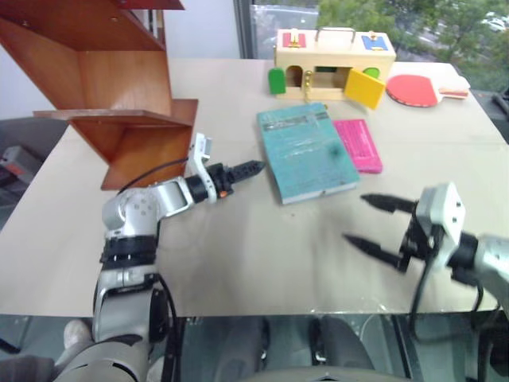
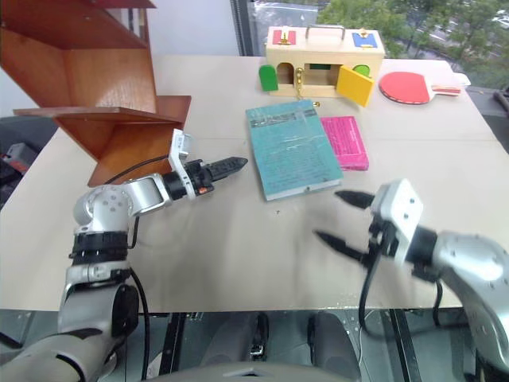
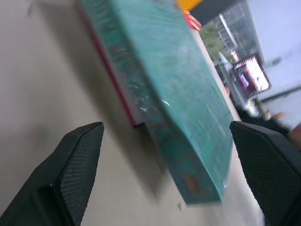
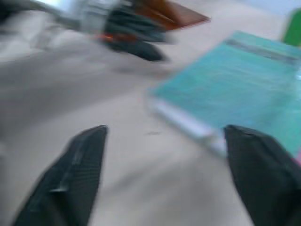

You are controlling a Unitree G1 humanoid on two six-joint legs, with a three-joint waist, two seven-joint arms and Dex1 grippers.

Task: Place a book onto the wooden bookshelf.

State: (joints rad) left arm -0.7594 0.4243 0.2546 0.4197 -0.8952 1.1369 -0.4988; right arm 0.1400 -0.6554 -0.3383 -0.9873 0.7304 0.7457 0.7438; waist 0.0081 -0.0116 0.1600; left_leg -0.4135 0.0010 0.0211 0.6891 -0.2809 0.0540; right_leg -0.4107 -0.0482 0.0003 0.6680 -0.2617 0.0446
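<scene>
The book (image 1: 306, 153) lies flat on the bench (image 1: 238, 247), in the middle, with a pink book (image 1: 359, 145) touching its right side. The wooden bookshelf (image 1: 119, 95) stands at the far left.

The left end effector (image 1: 248, 169) is spread wide, as its wrist view shows, and points at the book's left edge from just beside it. The right end effector (image 1: 374, 223) is spread too, near the book's near right corner. Neither holds anything.

The book is thin and shiny, so the fingers could slip on it or just push it along. A push could also shove the pink book.

The top of the bookshelf is cut off. The right wrist view is blurry.
</scene>
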